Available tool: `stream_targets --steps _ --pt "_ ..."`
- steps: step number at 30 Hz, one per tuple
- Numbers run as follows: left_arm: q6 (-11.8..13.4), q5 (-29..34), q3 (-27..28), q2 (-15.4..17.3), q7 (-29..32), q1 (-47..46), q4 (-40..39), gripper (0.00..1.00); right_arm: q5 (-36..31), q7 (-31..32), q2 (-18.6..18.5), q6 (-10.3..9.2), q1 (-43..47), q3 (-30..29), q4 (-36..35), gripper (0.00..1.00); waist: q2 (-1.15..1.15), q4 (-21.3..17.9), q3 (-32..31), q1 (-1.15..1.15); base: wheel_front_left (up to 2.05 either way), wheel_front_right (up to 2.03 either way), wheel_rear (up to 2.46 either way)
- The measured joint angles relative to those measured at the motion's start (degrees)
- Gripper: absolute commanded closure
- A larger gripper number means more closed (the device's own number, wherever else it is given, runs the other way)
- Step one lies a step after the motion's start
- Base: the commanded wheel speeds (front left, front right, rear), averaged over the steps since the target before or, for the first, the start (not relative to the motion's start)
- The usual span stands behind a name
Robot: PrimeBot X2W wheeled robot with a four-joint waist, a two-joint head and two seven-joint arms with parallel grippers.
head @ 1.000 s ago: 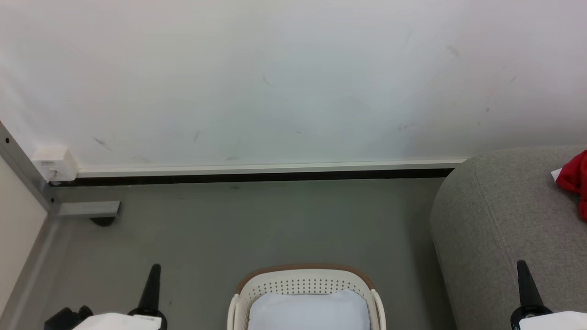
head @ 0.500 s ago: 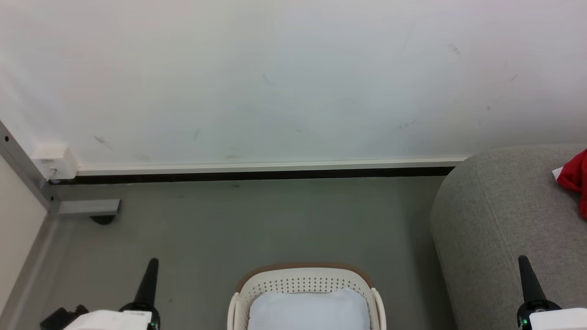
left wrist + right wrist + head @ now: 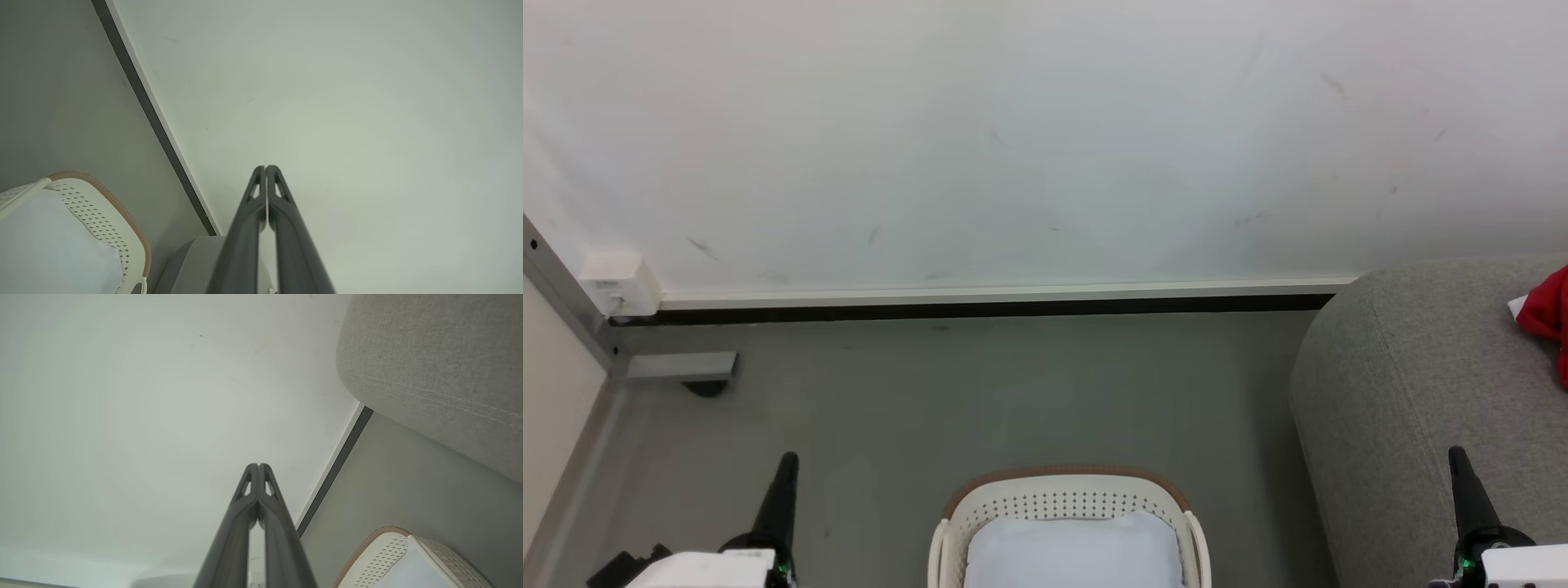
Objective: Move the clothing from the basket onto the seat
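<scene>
The cream basket with a brown rim stands on the floor at the bottom middle of the head view, and a pale white-blue lining lies in it. Red clothing lies on the grey seat at the right edge. My left gripper is shut and empty at the lower left, left of the basket. My right gripper is shut and empty in front of the seat. The wrist views show the left gripper and the right gripper pointing at the wall, with the basket beside them.
A white wall with a dark baseboard runs across the back. A grey metal bracket and a white box sit at the left corner. Grey floor lies between basket and wall.
Both grippers have drifted slightly outward and higher in the head view, and the scene has shifted up a little. Both stay shut.
</scene>
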Motion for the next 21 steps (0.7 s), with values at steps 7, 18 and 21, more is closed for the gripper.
stream_targets --steps 7,18,21 --pt "-0.22 -3.11 0.42 -0.08 0.73 -0.09 -0.44 1.00 3.04 0.71 0.00 0.00 -0.09 -0.19 -0.59 1.00 0.00 0.02 0.16 0.00 0.00 0.00 0.00" --pt "-0.52 -7.23 1.10 -0.18 2.01 -0.28 -0.94 1.00 7.75 1.96 0.00 0.00 -0.14 -0.43 -1.36 1.00 0.00 0.05 0.41 0.00 0.00 0.00 0.00" --pt "-0.55 -8.45 1.32 -0.19 2.25 -0.36 -1.10 1.00 8.99 2.30 0.01 0.00 -0.15 -0.51 -1.54 1.00 0.00 0.07 0.48 0.00 0.00 0.00 0.00"
